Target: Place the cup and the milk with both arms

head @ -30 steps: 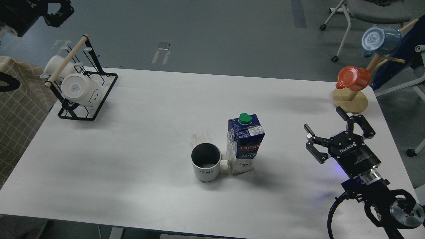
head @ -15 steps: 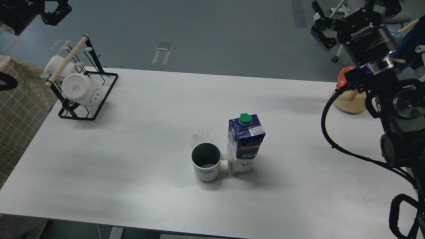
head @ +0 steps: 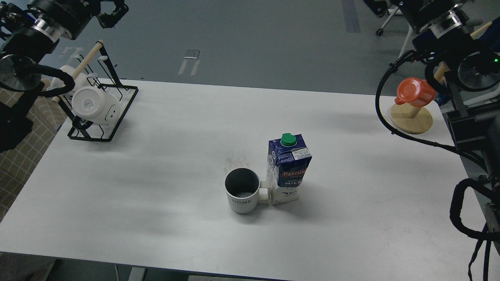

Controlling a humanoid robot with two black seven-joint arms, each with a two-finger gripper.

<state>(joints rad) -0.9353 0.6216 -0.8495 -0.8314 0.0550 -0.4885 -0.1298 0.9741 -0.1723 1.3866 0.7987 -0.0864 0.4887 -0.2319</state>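
Note:
A white mug (head: 242,191) with a dark inside and the word HOME stands upright at the table's centre front. Its handle points right and touches a blue milk carton (head: 288,168) with a green cap, which also stands upright. My left gripper (head: 111,9) is high at the top left, far from both; only one finger shows clearly. My right gripper (head: 377,4) is at the top right, mostly cut off by the view's top edge. Neither holds anything that I can see.
A black wire rack (head: 97,117) with white mugs stands at the table's back left. A wooden mug stand (head: 411,117) with an orange cup (head: 416,91) is at the back right. A checked cloth (head: 19,156) lies off the left edge.
My right arm has risen from low over the table's right front up to the top right. My left arm has come further into view at the top left. Mug and carton have not moved.

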